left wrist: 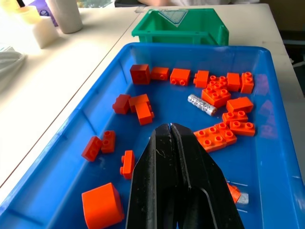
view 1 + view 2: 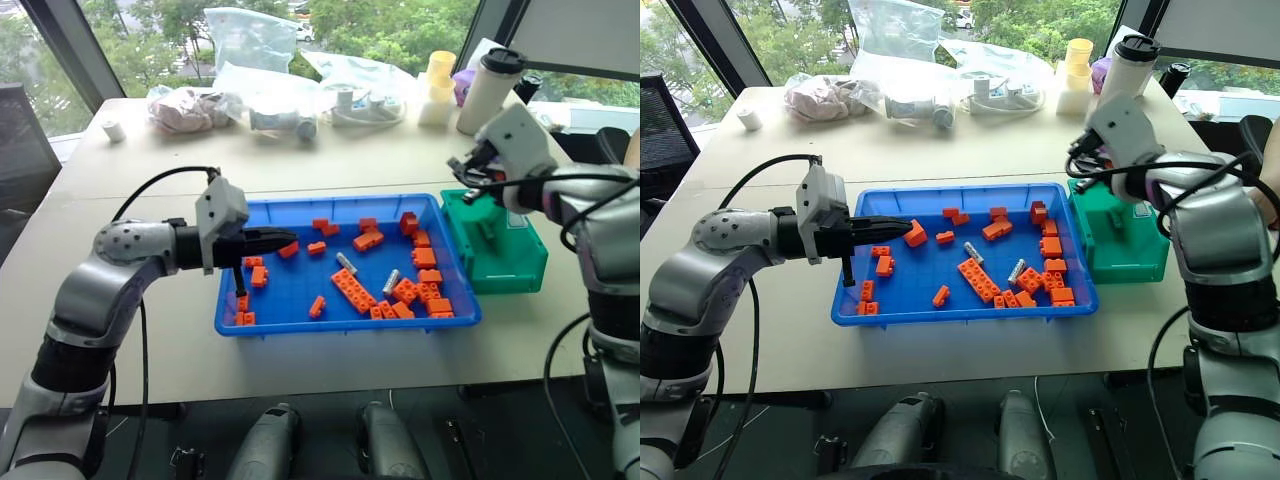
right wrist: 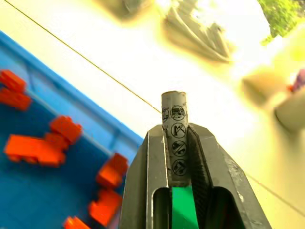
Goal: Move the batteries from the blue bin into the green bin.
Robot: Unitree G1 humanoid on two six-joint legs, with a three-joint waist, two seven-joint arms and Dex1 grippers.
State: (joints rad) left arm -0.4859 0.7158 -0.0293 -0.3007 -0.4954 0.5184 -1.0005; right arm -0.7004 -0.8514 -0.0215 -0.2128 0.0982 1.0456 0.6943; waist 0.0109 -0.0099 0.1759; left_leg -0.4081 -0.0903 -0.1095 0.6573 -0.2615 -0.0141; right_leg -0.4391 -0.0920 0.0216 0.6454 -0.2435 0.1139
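Battery [image 3: 174,143] clamped upright between the right gripper's [image 3: 177,136] fingers, above the green bin's [image 2: 500,262] back corner.

Two more batteries [image 2: 346,263] lie in the blue bin [image 2: 290,318] among orange bricks [image 2: 354,291]. Left gripper [image 1: 170,131] hovers over the tray's left part, its fingers pressed together, empty.

The left claw [image 1: 170,131], fingers pressed together, hangs over the blue bin [image 1: 66,143] of orange bricks [image 1: 217,137] and two batteries [image 1: 202,104]; the green bin [image 1: 178,32] stands beyond.
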